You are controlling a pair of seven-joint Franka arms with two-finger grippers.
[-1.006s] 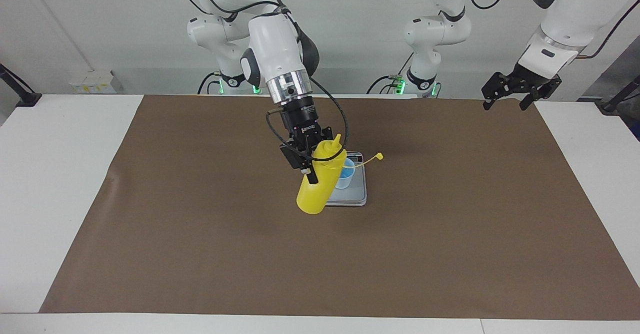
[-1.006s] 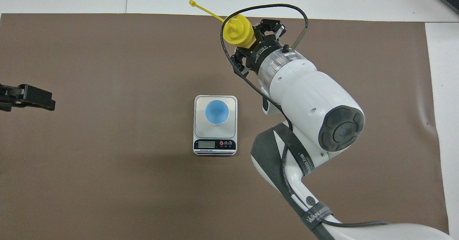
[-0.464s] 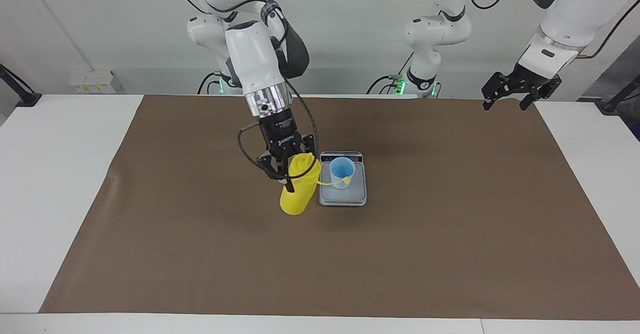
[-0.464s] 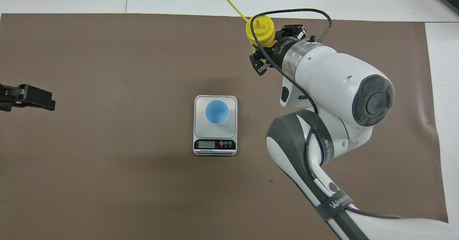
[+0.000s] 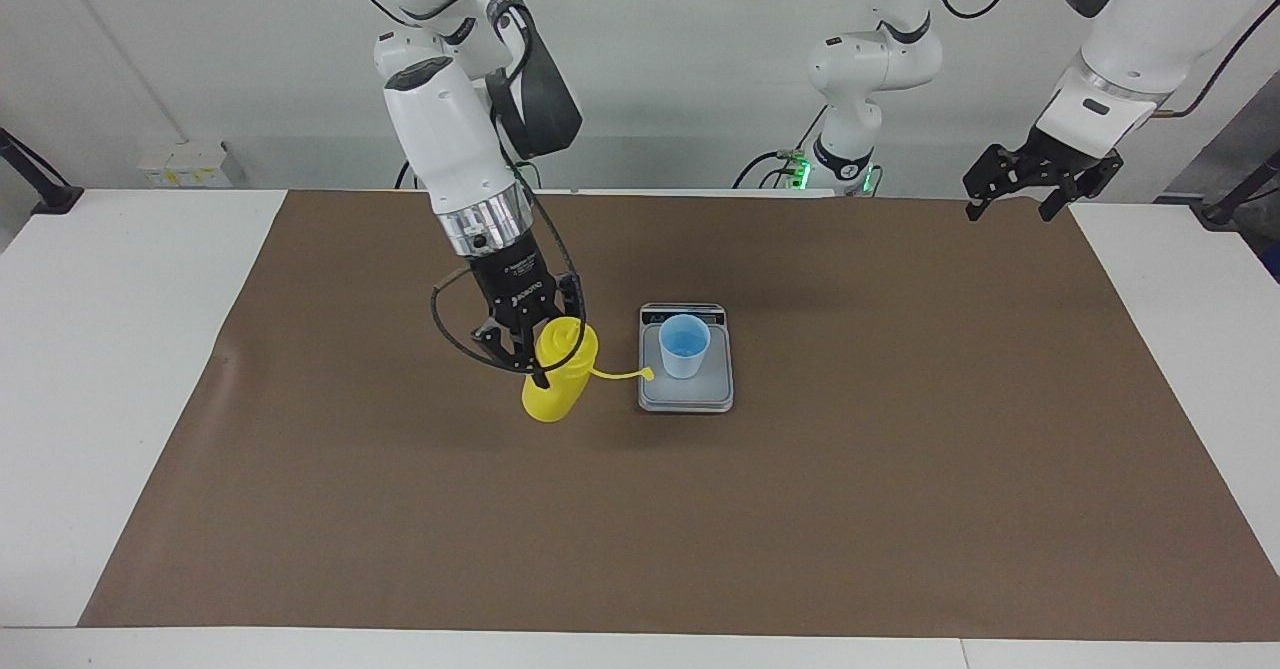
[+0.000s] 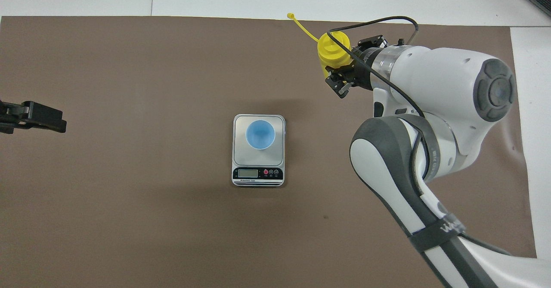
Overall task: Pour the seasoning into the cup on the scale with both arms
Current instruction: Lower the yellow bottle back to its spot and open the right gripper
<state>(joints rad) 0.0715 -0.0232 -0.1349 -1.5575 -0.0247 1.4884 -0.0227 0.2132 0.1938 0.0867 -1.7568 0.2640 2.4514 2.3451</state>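
The seasoning (image 5: 558, 374) is gripped near its top by the fingers of the right gripper (image 5: 528, 337), held roughly upright over the brown mat beside the scale (image 5: 686, 394), toward the right arm's end of the bench (image 5: 140, 369) (its tethered cap reaches toward the scale's edge). The cup (image 5: 685, 345) stands on the scale, and no seasoning can be made out in it, so the pour is judged as not yet shown done. The left gripper (image 5: 1040, 181) is kept waiting above the middle of the mat's edge at the left arm's end, fingers spread and empty.
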